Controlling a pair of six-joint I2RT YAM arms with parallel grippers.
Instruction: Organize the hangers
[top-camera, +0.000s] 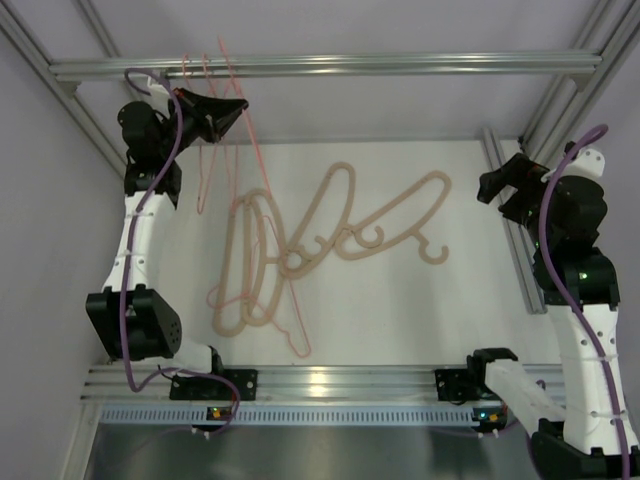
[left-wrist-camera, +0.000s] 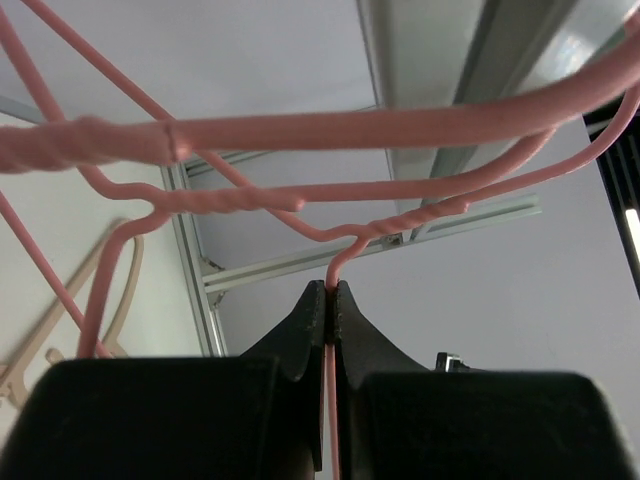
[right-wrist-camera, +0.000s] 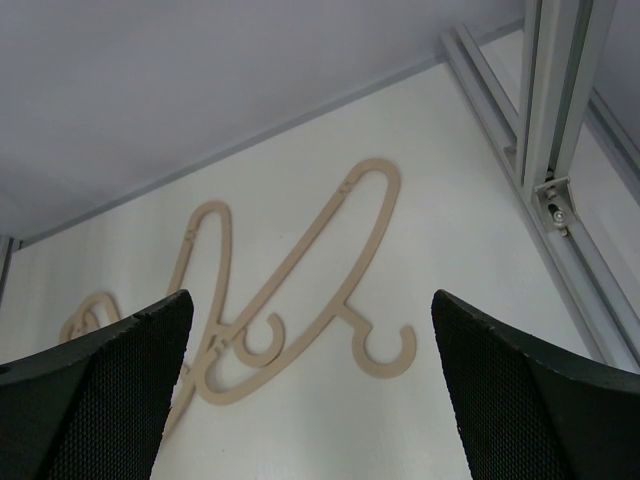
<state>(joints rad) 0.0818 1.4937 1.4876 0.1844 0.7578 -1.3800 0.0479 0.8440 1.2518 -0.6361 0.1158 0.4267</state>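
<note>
**Pink hanger pinched up at the rail, beige ones waiting below**

From above, the left gripper (top-camera: 222, 112) sits at about 11 o'clock, just under the rail (top-camera: 400, 66). It is clenched on a pink hanger (top-camera: 253, 150), whose wire slants down toward the table (top-camera: 440, 310). Other pink hangers (top-camera: 203, 170) dangle beside it, hooks up by the rail. I'd say this one is held high so its hook can go over next to them. The beige hangers (top-camera: 335, 215) lie overlapping at the centre, and at 7 o'clock they are tangled with more pink wire. The right gripper (top-camera: 492, 185) hangs at 3 o'clock, spread wide and empty. It is well clear of the pile, probably to stay out of the way.

In the left wrist view, the fingers (left-wrist-camera: 300, 335) press together on the thin wire just below its twisted neck. More pink wire crosses close above at 12 o'clock. Gripping that near the neck likely keeps the hook steady.

In the right wrist view, the fingers (right-wrist-camera: 100, 385) stand far apart with nothing between them. The beige hangers lie flat on the table ahead at 12 o'clock, untouched.
</note>
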